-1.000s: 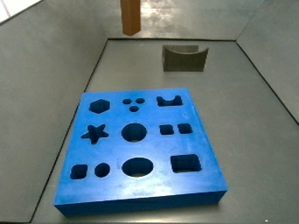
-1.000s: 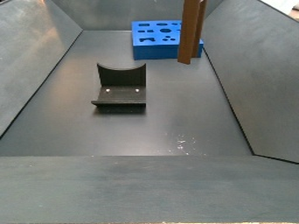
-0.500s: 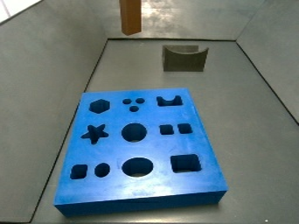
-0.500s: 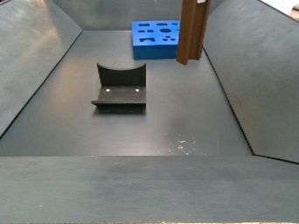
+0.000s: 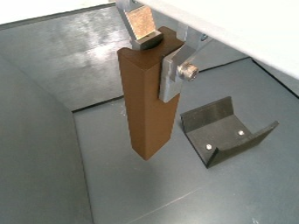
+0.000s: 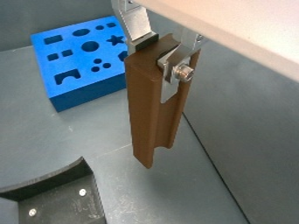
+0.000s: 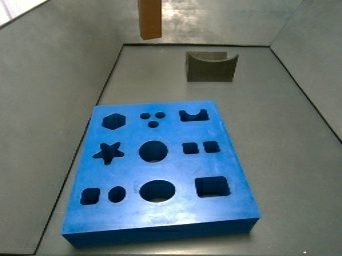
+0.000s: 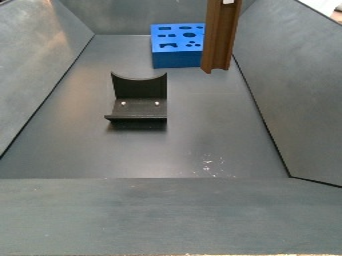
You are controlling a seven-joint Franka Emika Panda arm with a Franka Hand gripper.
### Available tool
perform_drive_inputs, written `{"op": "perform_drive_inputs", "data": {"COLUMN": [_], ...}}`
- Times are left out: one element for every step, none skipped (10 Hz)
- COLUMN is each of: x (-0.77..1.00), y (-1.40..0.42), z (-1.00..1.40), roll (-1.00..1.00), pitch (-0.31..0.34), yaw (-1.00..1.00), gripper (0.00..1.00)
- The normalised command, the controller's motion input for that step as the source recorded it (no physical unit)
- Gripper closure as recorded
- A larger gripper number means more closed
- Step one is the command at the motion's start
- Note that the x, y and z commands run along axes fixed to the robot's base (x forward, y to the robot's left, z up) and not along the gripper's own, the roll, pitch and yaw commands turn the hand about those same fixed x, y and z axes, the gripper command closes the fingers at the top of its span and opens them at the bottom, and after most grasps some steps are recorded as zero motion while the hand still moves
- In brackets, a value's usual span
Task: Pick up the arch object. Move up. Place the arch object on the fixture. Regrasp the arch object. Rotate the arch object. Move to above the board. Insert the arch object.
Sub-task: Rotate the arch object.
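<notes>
Since a second ago the jaws [image 5: 158, 59], clamped on the upright arch object [image 5: 149, 103], hold unchanged aloft, the fixture [image 5: 225, 133] at four o'clock awaiting placement.

Floor [image 8: 187, 130]: dark grey, matte, flat. Grey side walls slope outward, left wall [image 8: 34, 70] and right wall [image 8: 287, 60]; both side views show them. Back wall [image 7: 201, 20] pale, with blotchy reflections. A few pale specks [image 8: 207, 161] on floor. Soft diffuse glare [image 5: 82, 57] on floor in a wrist view.
</notes>
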Motion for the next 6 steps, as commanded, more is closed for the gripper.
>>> {"op": "perform_drive_inputs", "data": {"x": [0.0,0.0,0.0,0.0,0.0,0.0], "y": [0.0,0.0,0.0,0.01,0.01,0.01], "z": [0.0,0.0,0.0,0.0,0.0,0.0], "roll": [-0.08,-0.09,-0.11,-0.13,-0.13,-0.13], "pitch": [0.002,0.002,0.002,0.002,0.002,0.002], "yaw": [-1.0,-1.0,-1.0,-0.89,-0.57,-0.36], "gripper": [1.0,1.0,1.0,1.0,1.0,1.0]}}
